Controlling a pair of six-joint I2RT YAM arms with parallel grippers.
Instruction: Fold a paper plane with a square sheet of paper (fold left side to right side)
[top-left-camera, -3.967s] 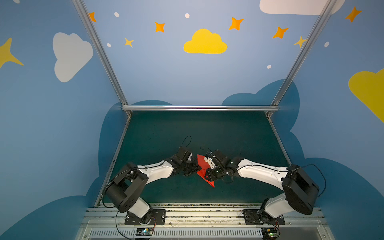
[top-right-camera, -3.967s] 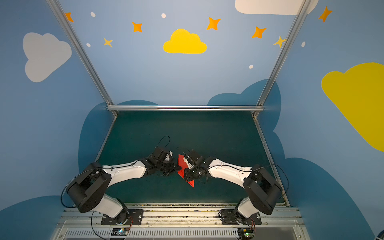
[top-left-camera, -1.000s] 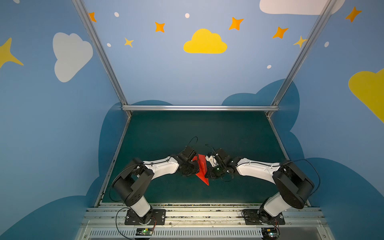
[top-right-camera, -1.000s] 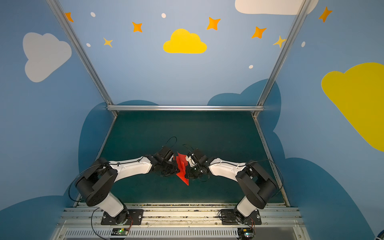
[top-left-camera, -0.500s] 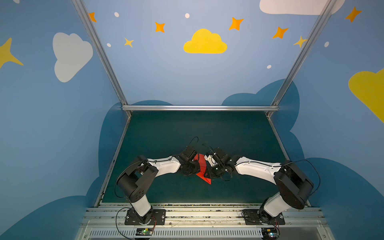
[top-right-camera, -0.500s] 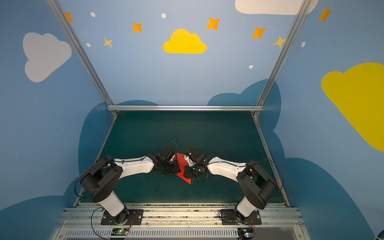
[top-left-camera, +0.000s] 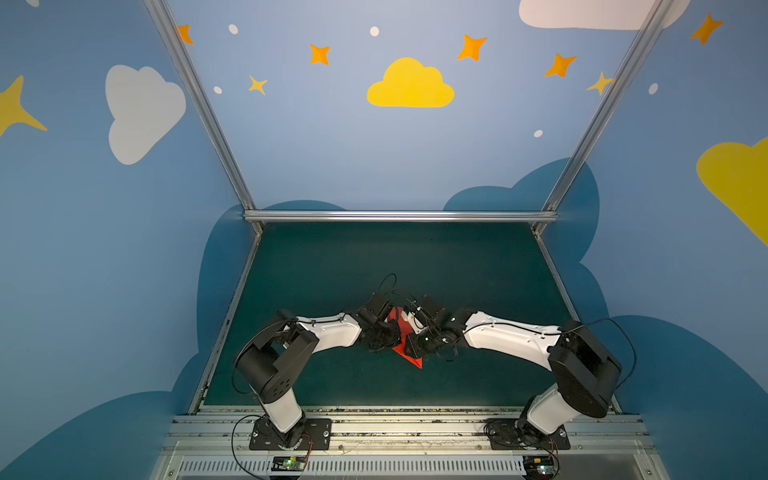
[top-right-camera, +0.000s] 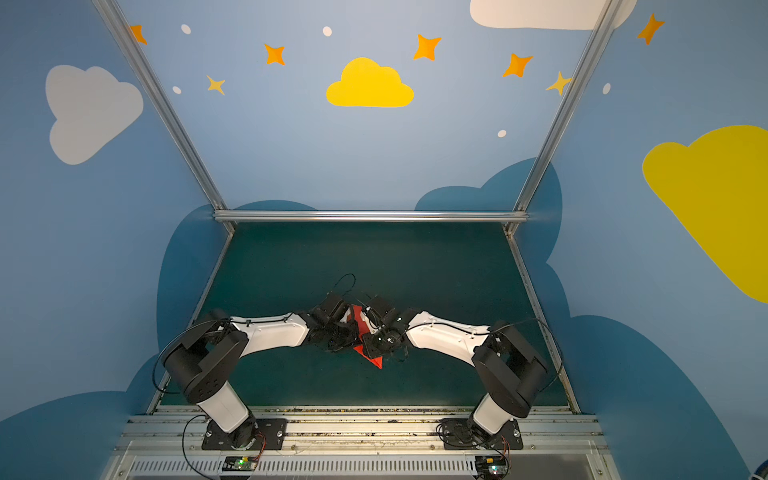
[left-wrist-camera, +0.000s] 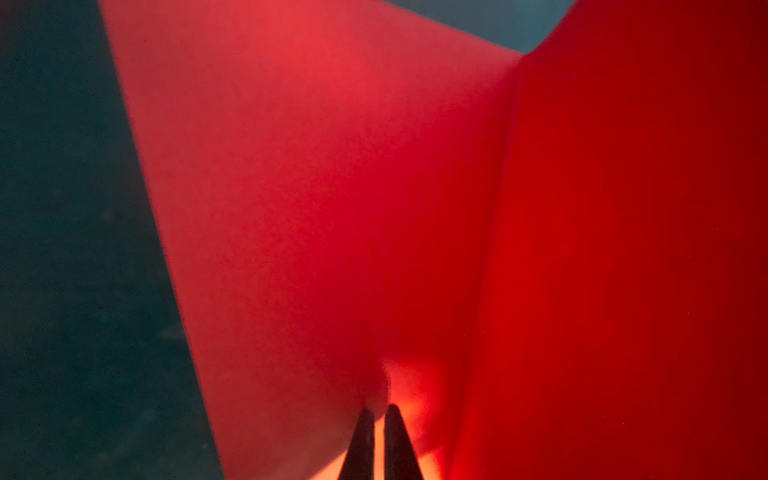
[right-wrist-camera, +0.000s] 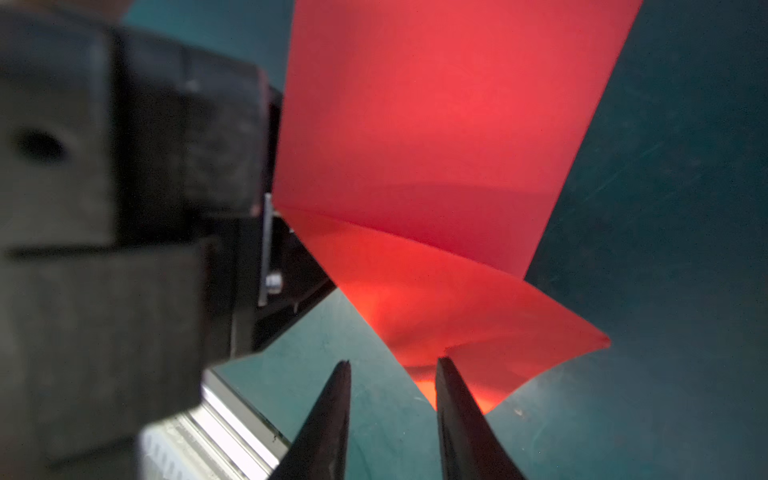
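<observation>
Pinching paper (left-wrist-camera: 332, 208) between closed fingers, left gripper (left-wrist-camera: 376, 415) holds the left flap raised, likely for folding rightward, while right gripper (right-wrist-camera: 392, 365) sits fingers apart beside a corner.

Both top views: mounted high above the near edge, angled down toward the back wall (top-left-camera: 395, 166), far off, whole green table (top-left-camera: 374, 266) framed; wrist views: very close, low over the table; both share the red paper (left-wrist-camera: 332, 208) (right-wrist-camera: 436, 124).
</observation>
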